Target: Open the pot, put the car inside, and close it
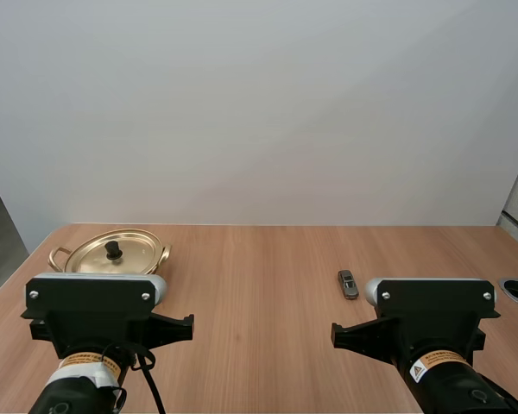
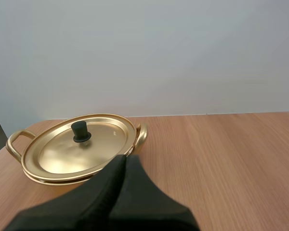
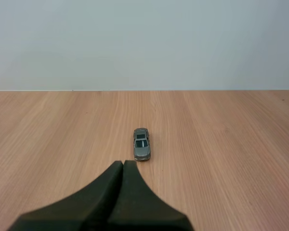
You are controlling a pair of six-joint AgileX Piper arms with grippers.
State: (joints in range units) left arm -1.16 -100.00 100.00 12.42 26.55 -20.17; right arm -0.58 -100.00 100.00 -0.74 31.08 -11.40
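Pot (image 2: pixel 142 135), shallow polished brass with loop handles, sits closed at the wood-grain counter's (image 1: pixel 259 285) far left, its domed lid (image 2: pixel 86 149) topped by a black knob (image 2: pixel 80 131). The small grey car (image 3: pixel 141 143) lies well apart on the right. Left claw (image 2: pixel 124 160) and right claw (image 3: pixel 124 164) are each pressed into one black wedge, holding nothing.

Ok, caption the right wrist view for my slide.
Right gripper, fingers shut, poised just in front of a small grey toy car on the wooden table.
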